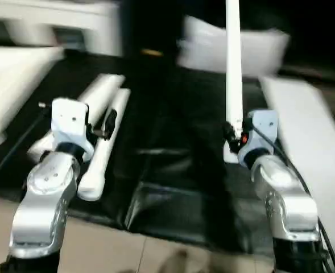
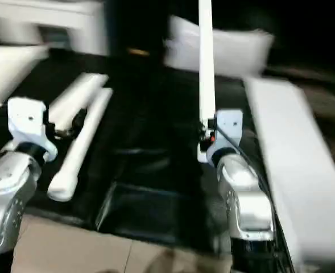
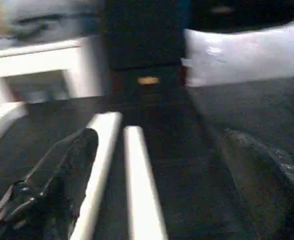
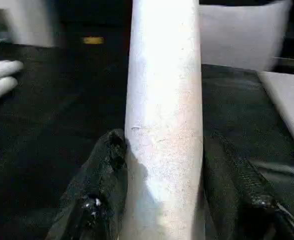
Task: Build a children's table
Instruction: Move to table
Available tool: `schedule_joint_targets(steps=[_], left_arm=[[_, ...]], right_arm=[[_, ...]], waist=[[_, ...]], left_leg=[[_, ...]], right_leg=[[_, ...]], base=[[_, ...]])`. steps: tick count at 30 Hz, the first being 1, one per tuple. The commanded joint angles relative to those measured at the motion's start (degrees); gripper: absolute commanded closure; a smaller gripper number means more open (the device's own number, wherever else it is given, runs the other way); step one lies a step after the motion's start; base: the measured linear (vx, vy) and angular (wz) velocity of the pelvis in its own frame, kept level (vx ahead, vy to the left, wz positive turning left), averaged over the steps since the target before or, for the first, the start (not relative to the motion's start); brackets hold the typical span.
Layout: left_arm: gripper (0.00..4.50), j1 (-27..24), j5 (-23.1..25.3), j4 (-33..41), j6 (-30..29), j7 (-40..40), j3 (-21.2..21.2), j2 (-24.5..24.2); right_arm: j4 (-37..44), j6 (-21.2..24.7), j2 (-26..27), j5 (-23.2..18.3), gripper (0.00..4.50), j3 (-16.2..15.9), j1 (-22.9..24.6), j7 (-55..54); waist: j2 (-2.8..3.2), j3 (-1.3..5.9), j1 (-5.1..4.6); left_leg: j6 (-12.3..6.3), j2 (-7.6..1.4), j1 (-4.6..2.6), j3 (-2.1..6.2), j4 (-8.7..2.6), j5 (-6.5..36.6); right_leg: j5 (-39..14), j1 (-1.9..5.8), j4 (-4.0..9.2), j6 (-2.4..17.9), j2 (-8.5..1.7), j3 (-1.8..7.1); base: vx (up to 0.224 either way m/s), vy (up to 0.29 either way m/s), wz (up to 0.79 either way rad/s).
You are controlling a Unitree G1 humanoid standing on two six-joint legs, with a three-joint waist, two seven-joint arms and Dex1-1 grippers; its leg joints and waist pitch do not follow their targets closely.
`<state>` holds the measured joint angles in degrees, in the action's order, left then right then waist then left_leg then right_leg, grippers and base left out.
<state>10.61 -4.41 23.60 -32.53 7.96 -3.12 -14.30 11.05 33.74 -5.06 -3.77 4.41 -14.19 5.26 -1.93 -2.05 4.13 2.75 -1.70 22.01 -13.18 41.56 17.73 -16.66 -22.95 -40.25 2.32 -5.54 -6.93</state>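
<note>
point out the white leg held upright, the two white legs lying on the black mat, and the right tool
upright white tube leg (image 1: 233, 62), left eye view, mid shaft
two white tube legs lying on the mat (image 1: 102, 136), left eye view, middle of the pair
right tool (image 4: 161, 175), right wrist view, between its fingers, shut on the leg

I'm getting a dim, smeared feed. The black worktop (image 1: 173, 170) swallows detail beyond my right pincer (image 4: 161, 200), while the white leg (image 4: 164, 115) between its fingers glares bright. Ahead of my left pincer (image 3: 151, 200), the two lying legs (image 3: 122, 170) blur softly.
</note>
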Motion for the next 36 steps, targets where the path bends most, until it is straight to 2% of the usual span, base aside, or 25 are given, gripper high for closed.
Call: schedule_joint_targets(steps=[1, 2, 3, 5, 6, 7, 9, 10, 11, 12, 13, 14, 15, 16, 17, 18, 20, 22, 23, 25, 28, 33, 34, 35, 36], left_arm=[[0.1, -1.6, 0.1, 1.5, -1.3, 0.0, -0.6, -0.7], [0.1, -2.5, 0.1, 1.8, -1.8, 0.4, -0.5, -1.4], [0.1, -2.8, 0.1, 1.8, -1.9, 0.6, -0.5, -1.7], [0.1, -3.5, 0.0, 2.4, -2.2, 1.2, -0.5, -2.1], [0.1, -3.6, -0.1, 2.5, -2.2, 1.3, -0.6, -2.1], [0.1, -3.8, -0.1, 2.6, -2.6, 1.6, -0.5, -2.3], [0.1, -4.8, 0.2, 2.9, -3.6, 2.2, 0.2, -2.9], [0.1, -5.0, 0.4, 2.9, -4.0, 2.5, 0.6, -3.1], [0.1, -5.4, 0.5, 2.9, -4.3, 2.8, 1.4, -3.3], [0.1, -5.6, 0.5, 2.9, -4.4, 2.9, 1.9, -3.4], [0.1, -5.8, 0.7, 3.0, -4.3, 3.1, 2.4, -3.7], [0.1, -6.4, 1.4, 3.1, -4.1, 3.8, 4.0, -4.7], [0.1, -6.6, 1.4, 3.1, -4.1, 4.2, 4.6, -5.0], [0.1, -6.7, 1.3, 3.2, -4.2, 4.4, 4.9, -5.1], [0.1, -6.8, 0.6, 3.3, -4.4, 5.1, 5.2, -4.9], [0.1, -6.8, 0.3, 3.3, -4.5, 5.4, 5.4, -4.9], [0.1, -7.1, -0.3, 3.6, -4.9, 6.3, 5.8, -5.2], [0.1, -7.5, -0.4, 3.9, -5.2, 7.3, 6.3, -5.6], [0.1, -8.1, -0.4, 4.1, -5.5, 8.3, 6.8, -6.3], [0.1, -8.6, -0.3, 4.2, -5.4, 8.9, 7.2, -7.0], [0.1, -8.9, -0.8, 4.2, -6.0, 8.9, 6.8, -7.2], [0.1, -9.2, -0.3, 4.2, -5.8, 9.4, 7.0, -7.6], [0.1, -9.2, -0.3, 4.2, -5.8, 9.5, 6.9, -7.6], [0.1, -9.2, -0.3, 4.2, -5.9, 9.5, 6.9, -7.6], [0.1, -9.2, -0.3, 4.2, -6.0, 9.5, 6.8, -7.6]], right_arm=[[0.6, 1.0, 0.0, 0.3, 2.61, -0.3, 0.3, 0.3], [0.3, 2.6, -0.8, 1.1, 2.61, -1.3, 1.0, 0.8], [0.2, 3.0, -1.0, 1.4, 2.61, -1.7, 1.1, 1.0], [0.1, 4.3, -1.9, 1.0, 2.61, -2.4, 1.2, 2.0], [0.1, 4.6, -2.1, 0.9, 2.61, -2.6, 1.2, 2.2], [-0.4, 5.3, -3.0, 1.3, 2.61, -3.2, 1.0, 2.6], [-1.6, 7.2, -5.5, 2.3, 2.61, -5.0, 0.8, 4.2], [-2.2, 8.1, -6.1, 2.1, 2.61, -5.1, 0.5, 4.6], [-2.9, 9.7, -6.8, 2.1, 2.61, -5.1, 0.1, 4.9], [-3.4, 10.7, -7.2, 2.3, 2.61, -5.2, -0.1, 5.1], [-3.7, 11.1, -7.4, 2.4, 2.61, -5.1, -0.2, 5.2], [-4.8, 12.5, -8.0, 2.5, 2.61, -4.9, -0.7, 5.6], [-5.2, 13.2, -8.2, 2.3, 2.61, -4.6, -1.1, 5.8], [-5.5, 13.5, -8.3, 2.2, 2.61, -4.4, -1.3, 5.9], [-6.6, 15.8, -8.5, 1.5, 2.61, -4.3, -2.3, 6.4], [-7.3, 16.7, -8.6, 1.0, 2.61, -4.2, -2.7, 6.7], [-9.0, 17.7, -8.5, 0.0, 2.61, -4.4, -3.4, 7.9], [-10.3, 18.8, -8.7, -0.7, 2.61, -4.8, -3.8, 8.3], [-11.8, 21.0, -7.8, -1.6, 2.61, -3.8, -4.7, 7.6], [-13.0, 21.9, -7.1, -2.4, 2.61, -3.0, -5.2, 7.9], [-15.4, 25.5, -5.7, -3.2, 2.61, -1.3, -6.5, 7.8], [-18.8, 25.1, -4.7, -4.6, 2.61, -0.8, -7.6, 8.4], [-19.0, 25.1, -4.6, -4.7, 2.61, -0.8, -7.7, 8.5], [-19.4, 24.8, -4.3, -5.2, 2.61, -0.8, -8.0, 8.7], [-19.6, 24.6, -4.1, -5.4, 2.61, -0.8, -8.3, 8.9]], waist=[[0.58, 3.56, 1.01], [0.29, 2.05, 0.94], [0.2, 1.96, 0.92], [3.38, 2.96, 1.07], [5.34, 2.78, -0.6], [5.25, 2.39, -3.87], [4.66, 1.98, -3.37], [4.27, 1.77, -2.92], [2.45, 1.82, -2.38], [-0.68, 2.55, -0.53], [-0.22, 2.31, 1.78], [0.37, 1.57, 1.21], [1.57, 1.37, 1.74], [3.13, 1.0, 1.02], [4.57, 1.19, -1.12], [4.9, 1.55, -1.55], [4.85, 0.58, -1.91], [4.34, 0.13, -1.67], [3.43, -0.08, -1.42], [2.33, 0.21, -1.42], [2.57, 0.12, -1.34], [2.66, -0.51, -1.87], [3.02, -0.61, -1.83], [4.05, -0.03, -0.46], [4.19, 0.26, 1.2]], left_leg=[[6.92, -5.49, 6.11, 12.69, 7.9, 3.5], [9.47, -5.51, 3.67, 11.22, 4.9, 0.5], [8.37, -5.83, 1.69, 10.63, 3.07, -0.2], [-3.9, -8.45, 1.28, 9.96, -7.93, -7.7], [-5.96, -9.02, -1.34, 9.77, -10.59, -5.2], [-15.12, -9.67, -4.55, 11.35, -12.4, -5.5], [-19.81, -11.73, -5.07, 10.59, -13.21, 1.4], [-20.59, -11.74, -5.12, 10.67, -13.64, 2.1], [-17.41, -12.04, -4.71, 10.33, -13.7, 4.8], [-10.57, -9.57, -1.36, 9.18, -10.19, 8.8], [-7.14, -8.22, -0.45, 8.84, -4.16, 5.9], [-1.75, -8.45, 1.16, 11.19, -0.9, -1.0], [0.81, -8.63, 0.24, 11.54, -1.68, -2.7], [3.1, -9.58, -1.18, 11.63, -6.78, 2.0], [9.17, -13.61, -2.23, 13.93, -11.65, 19.7], [10.79, -13.43, -2.14, 14.56, -12.65, 24.8], [12.5, -10.98, -1.77, 13.13, -13.78, 36.1], [11.48, -10.25, -1.9, 12.13, -13.31, 38.1], [8.72, -9.43, -2.6, 11.1, -11.67, 35.9], [5.88, -9.4, -2.67, 10.71, -11.17, 30.2], [4.97, -9.92, -2.1, 10.51, -12.13, 25.7], [6.64, -9.74, -2.48, 10.35, -13.33, 35.2], [6.96, -9.9, -2.0, 10.02, -14.47, 37.4], [7.65, -10.92, 2.6, 8.87, -19.99, 43.2], [8.04, -10.02, 3.93, 6.9, -20.8, 43.6]], right_leg=[[2.5, 7.31, 10.25, 1.8, -19.93, 9.22], [3.5, 4.99, 11.73, 2.7, -14.81, 2.3], [-0.6, 3.94, 12.38, 5.5, -13.33, 1.11], [-14.6, 6.81, 11.26, 11.1, -7.48, 0.25], [-13.8, 3.81, 6.84, 8.3, -1.36, -1.12], [-8.4, 0.37, -0.28, 3.7, 2.79, -1.71], [-5.1, -1.45, -2.46, -0.3, 2.15, -0.78], [-3.4, -1.22, -1.92, -0.9, 1.44, -0.27], [-1.3, -0.08, 0.99, -0.4, -0.63, 2.0], [-4.1, 3.02, 7.31, 0.0, -8.09, 8.15], [-5.8, 3.75, 10.57, 3.7, -13.76, 11.92], [-10.8, 5.22, 11.15, 8.7, -14.65, 10.58], [-15.4, 4.67, 11.48, 10.1, -12.57, 8.17], [-19.4, 3.37, 9.98, 9.8, -5.33, 4.82], [-10.0, 1.63, 5.12, 4.5, -0.15, 4.75], [-4.0, 2.48, 3.82, 3.5, -0.28, 4.59], [0.7, 2.69, 5.31, 2.3, -1.3, 4.19], [-8.1, 2.43, 7.4, 2.3, -2.58, 5.09], [-23.8, 1.66, 9.96, 1.9, -4.54, 6.36], [-31.4, 2.1, 11.51, 1.1, -5.76, 6.43], [-28.9, 2.62, 11.67, 1.3, -5.45, 6.0], [-34.4, 2.48, 12.26, -0.9, -3.86, 3.82], [-33.4, 2.93, 11.54, -1.0, -2.99, 3.01], [-18.9, 7.82, 0.73, 0.2, -0.22, 2.08], [-8.7, 8.07, -1.14, 0.3, 1.04, 1.3]], base=[[-0.056, 0.229, -0.59], [-0.056, 0.229, -0.59], [-0.064, 0.277, -0.52], [-0.061, 0.329, -0.3], [-0.003, 0.346, -0.04], [-0.018, 0.325, 0.15], [-0.043, 0.299, 0.12], [-0.081, 0.221, 0.02], [-0.081, 0.221, 0.02], [-0.099, 0.183, 0.03], [-0.1, 0.171, -0.01], [-0.1, 0.171, -0.01], [-0.101, 0.165, -0.16], [-0.116, 0.17, -0.02], [-0.116, 0.17, -0.02], [-0.125, 0.186, 0.09], [-0.128, 0.175, 0.03], [-0.08, 0.077, 0.06], [-0.067, 0.019, 0.0], [-0.065, 0.014, -0.03], [-0.036, -0.003, -0.04], [-0.056, -0.005, -0.04], [-0.064, -0.012, 0.02], [-0.064, -0.012, 0.02], [-0.095, -0.035, 0.17]])
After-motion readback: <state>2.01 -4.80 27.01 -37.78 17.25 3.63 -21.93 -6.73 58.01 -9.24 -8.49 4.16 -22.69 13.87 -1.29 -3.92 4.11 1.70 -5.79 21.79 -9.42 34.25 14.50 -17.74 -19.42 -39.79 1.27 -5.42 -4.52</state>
